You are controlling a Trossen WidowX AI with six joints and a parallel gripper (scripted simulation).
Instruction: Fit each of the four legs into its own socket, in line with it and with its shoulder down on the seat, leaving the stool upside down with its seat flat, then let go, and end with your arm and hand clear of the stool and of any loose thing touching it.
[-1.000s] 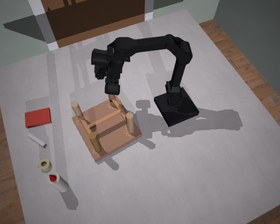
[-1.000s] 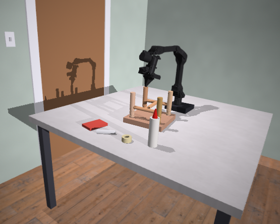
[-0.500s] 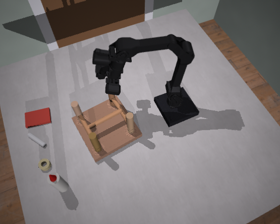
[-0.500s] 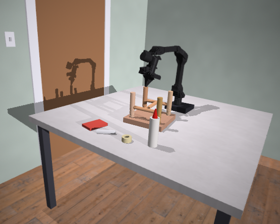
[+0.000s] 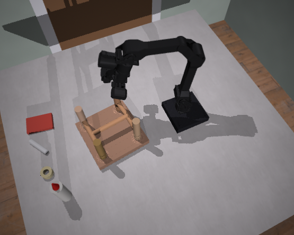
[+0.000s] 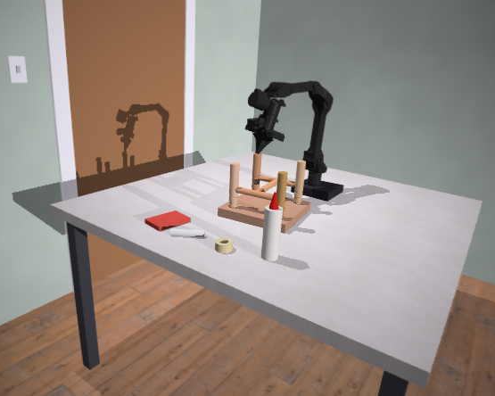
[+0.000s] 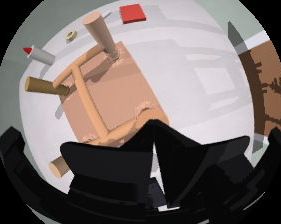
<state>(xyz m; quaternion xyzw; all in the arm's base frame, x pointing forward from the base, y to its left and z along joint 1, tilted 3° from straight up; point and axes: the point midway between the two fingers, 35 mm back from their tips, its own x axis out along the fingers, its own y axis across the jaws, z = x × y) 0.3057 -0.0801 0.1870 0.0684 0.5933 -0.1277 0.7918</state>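
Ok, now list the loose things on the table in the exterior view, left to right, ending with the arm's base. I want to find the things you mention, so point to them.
Red box [image 5: 39, 123] [image 6: 168, 219] [image 7: 133, 13], white tube [image 5: 38, 146] [image 6: 186, 233], tape roll [image 5: 50, 176] [image 6: 224, 248] [image 7: 68, 38], red-tipped bottle [image 5: 63, 192] [image 6: 271, 236] [image 7: 43, 55], black base [image 5: 176, 127] [image 6: 333, 193].

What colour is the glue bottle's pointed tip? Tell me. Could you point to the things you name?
The pointed tip [image 5: 55, 186] [image 6: 275, 202] [image 7: 27, 50] is red, clearest in the exterior view.

Directly beneath the closed fingers [image 6: 258, 151], the orange-brown leg [image 5: 117, 105] [image 6: 257, 171] blocks the way down. Beyond it, three more upright legs and the crossbar [image 5: 110, 124] [image 7: 89, 102] break up the space over the seat [image 5: 119, 143] [image 6: 251, 218] [image 7: 123, 82]. Above the leg tops, the fingers can pass sideways.
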